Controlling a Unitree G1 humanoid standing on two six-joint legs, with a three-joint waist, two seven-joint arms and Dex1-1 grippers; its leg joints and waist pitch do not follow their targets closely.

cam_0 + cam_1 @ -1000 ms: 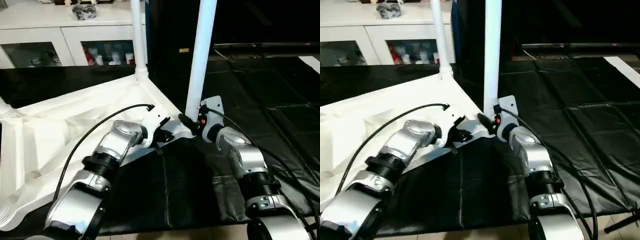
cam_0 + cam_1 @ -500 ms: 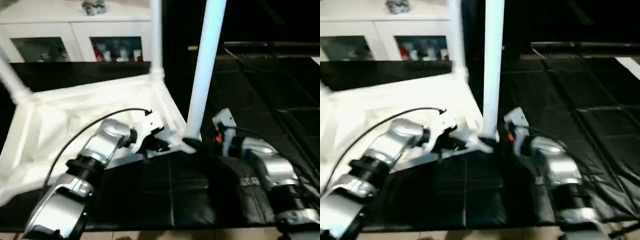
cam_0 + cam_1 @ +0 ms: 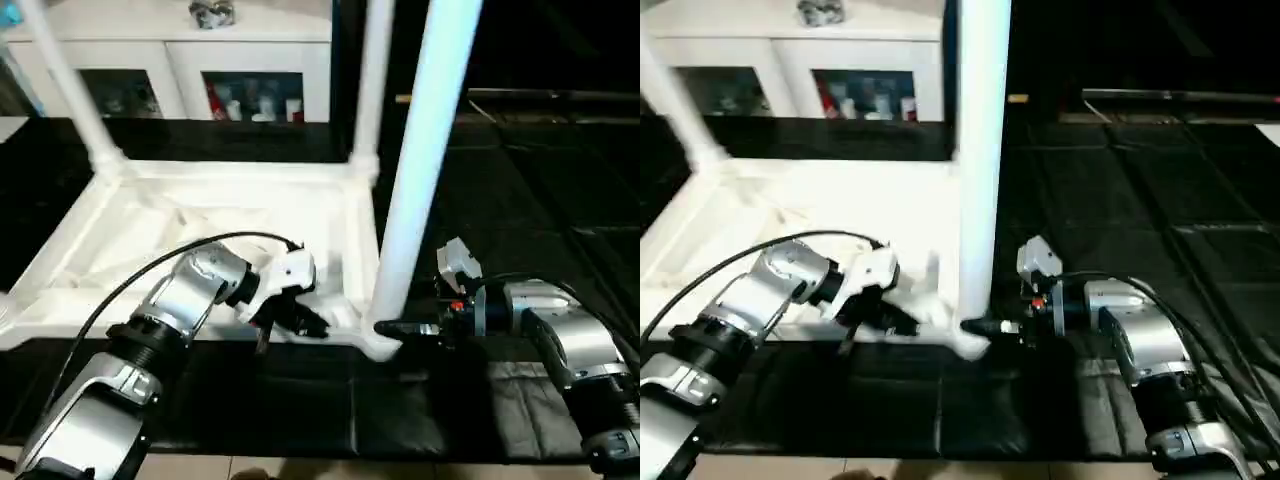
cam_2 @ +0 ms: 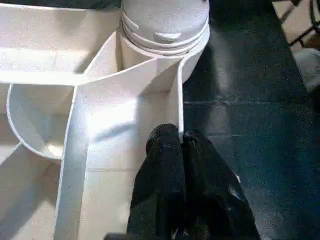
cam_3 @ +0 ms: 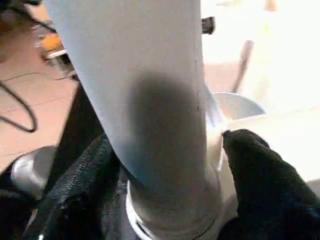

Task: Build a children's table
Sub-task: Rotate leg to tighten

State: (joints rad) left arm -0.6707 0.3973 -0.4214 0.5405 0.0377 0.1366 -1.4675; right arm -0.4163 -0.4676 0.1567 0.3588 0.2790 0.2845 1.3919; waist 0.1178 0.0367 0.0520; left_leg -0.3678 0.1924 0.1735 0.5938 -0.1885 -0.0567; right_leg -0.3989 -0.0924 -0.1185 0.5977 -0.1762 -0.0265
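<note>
White plastic makes up the tabletop [image 3: 200,215], which is laid upside down, ribbed underside up, on the black mat [image 3: 520,180] covering the work table. 3 legs are seen standing in corner sockets: the near-right leg [image 3: 425,150], the far-right leg [image 3: 372,80] and the far-left leg [image 3: 70,85]. The 4th corner, at the near left, is cut off by the frame, so whether its leg is fitted cannot be told. The task is judged largely done, with that corner to be checked and the table then to be turned upright.

The left end effector [image 4: 182,150] is closed on the thin rim wall of the top beside the near-right socket. The right end effector [image 5: 165,165] is set with its fingers either side of the near-right leg's base, spread around it.

Behind the mat, the white cabinet [image 3: 200,50] holds small items behind glass doors; they are too blurred to identify.
</note>
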